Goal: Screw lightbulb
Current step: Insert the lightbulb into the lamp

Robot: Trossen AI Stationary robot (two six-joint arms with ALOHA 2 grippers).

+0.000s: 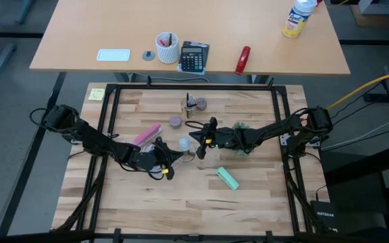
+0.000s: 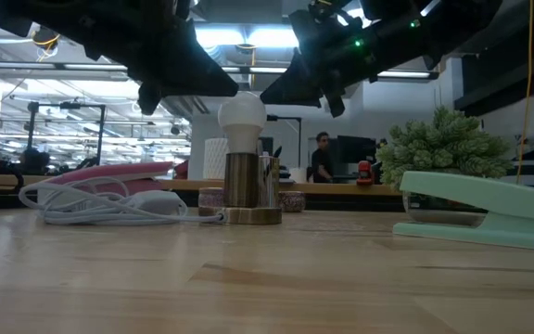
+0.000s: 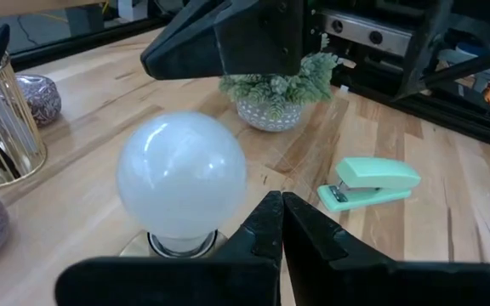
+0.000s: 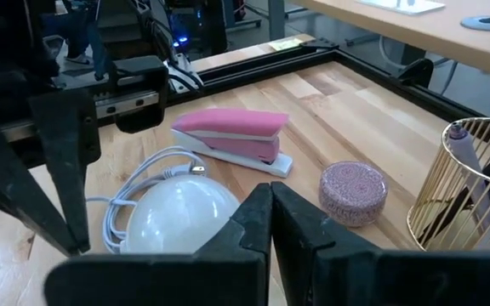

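The frosted-white lightbulb (image 2: 242,115) stands upright, its base down in a metal socket tube (image 2: 248,181) on a tan disc (image 2: 251,216) at the table's middle. It also shows in the high view (image 1: 184,144). My left gripper (image 3: 281,223) is shut just to the bulb's left and near side, at about the height of its top (image 1: 174,156). My right gripper (image 4: 270,212) is shut just to the bulb's right (image 1: 196,139), at the same height. In the low view both sets of dark fingers hang on either side of the bulb's top. I see no touch.
A pink stapler (image 1: 147,134) and a coiled white cable (image 2: 100,202) lie left of the bulb. A mint-green stapler (image 1: 227,178) lies near right, with a small plant pot (image 1: 240,129) behind it. A gold wire cup (image 1: 192,103) and round purple tins (image 1: 175,121) stand farther back.
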